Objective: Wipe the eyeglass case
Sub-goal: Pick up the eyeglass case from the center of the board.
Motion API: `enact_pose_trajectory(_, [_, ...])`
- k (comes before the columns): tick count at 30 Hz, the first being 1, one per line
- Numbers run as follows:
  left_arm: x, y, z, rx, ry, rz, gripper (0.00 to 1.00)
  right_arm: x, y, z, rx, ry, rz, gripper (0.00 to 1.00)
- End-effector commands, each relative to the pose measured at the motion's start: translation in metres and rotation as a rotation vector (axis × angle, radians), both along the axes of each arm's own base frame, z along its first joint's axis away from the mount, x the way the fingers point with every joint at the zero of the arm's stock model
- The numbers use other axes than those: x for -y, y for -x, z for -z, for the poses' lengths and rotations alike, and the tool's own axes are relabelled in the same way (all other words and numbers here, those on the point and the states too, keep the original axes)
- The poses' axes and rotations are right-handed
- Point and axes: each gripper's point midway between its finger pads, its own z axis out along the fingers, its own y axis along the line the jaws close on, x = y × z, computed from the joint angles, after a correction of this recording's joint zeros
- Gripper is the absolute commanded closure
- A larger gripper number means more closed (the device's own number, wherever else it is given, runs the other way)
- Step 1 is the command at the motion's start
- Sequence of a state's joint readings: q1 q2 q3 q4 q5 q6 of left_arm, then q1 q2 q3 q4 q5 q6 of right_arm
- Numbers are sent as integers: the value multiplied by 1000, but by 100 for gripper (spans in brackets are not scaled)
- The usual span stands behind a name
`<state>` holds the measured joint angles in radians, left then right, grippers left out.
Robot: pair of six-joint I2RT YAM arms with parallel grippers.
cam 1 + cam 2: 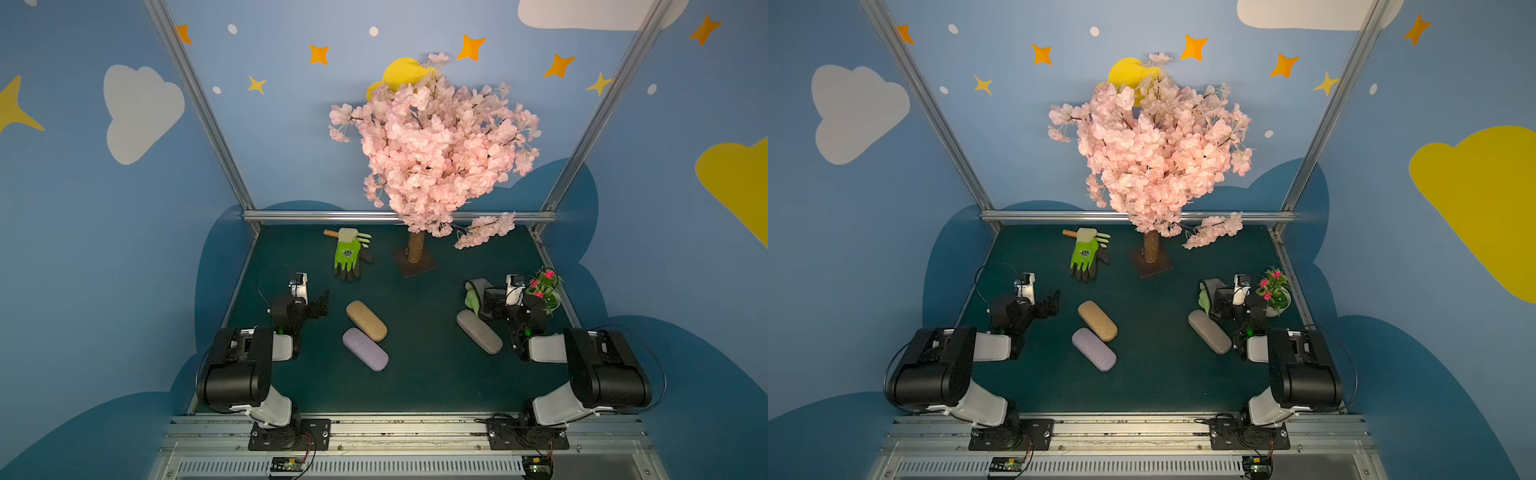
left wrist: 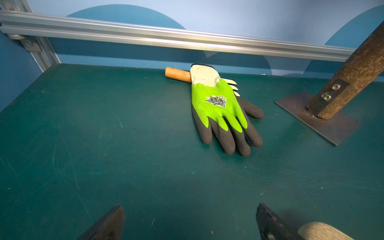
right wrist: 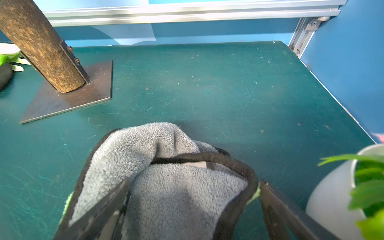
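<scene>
Green table (image 1: pixel 415 386) between blue walls. Low over it the left claw (image 2: pixel 189 207) hangs open, the tan case (image 1: pixel 366 321) just beside one finger. The left arm (image 1: pixel 245 365) is folded, elbow back by the base. The right claw (image 3: pixel 193 187) gapes astride the cloth (image 3: pixel 145 149), the right arm (image 1: pixel 602 370) folded likewise. Just beside it lies the grey case (image 1: pixel 479 332); the purple case (image 1: pixel 365 349) lies beside the tan case, mid-table.

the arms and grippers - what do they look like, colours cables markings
The left arm and right arm match: bulky black joint housings, pale grey-white links, black base plates on an aluminium rail. Thin black cables loop off each, and a green light glows near each wrist. The left gripper and right gripper are black with dark tapered fingers.
</scene>
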<state>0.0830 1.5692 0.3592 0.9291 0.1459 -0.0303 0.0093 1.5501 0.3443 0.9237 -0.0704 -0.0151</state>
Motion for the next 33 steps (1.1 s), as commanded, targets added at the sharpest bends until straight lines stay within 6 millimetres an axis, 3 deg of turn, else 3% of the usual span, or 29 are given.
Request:
enact_pose_trajectory(1, [4, -3, -4, 14, -1, 34, 0, 0, -9, -11, 39, -10, -2, 3])
enact_pose_trajectory(23, [-1, -3, -4, 14, 4, 4, 0, 2, -9, -12, 40, 1, 21, 3])
enact_pose_trajectory(27, [-24, 2, -36, 23, -56, -175, 0, 6, -12, -39, -38, 74, 98, 3])
enact_pose_trajectory(30, [-30, 11, -74, 87, -68, -291, 0, 6, -17, -81, -57, -30, 144, 3])
enact_pose_trajectory(33, [-34, 19, -108, 89, -17, -385, 0, 8, -10, -99, -184, -82, 238, 3])
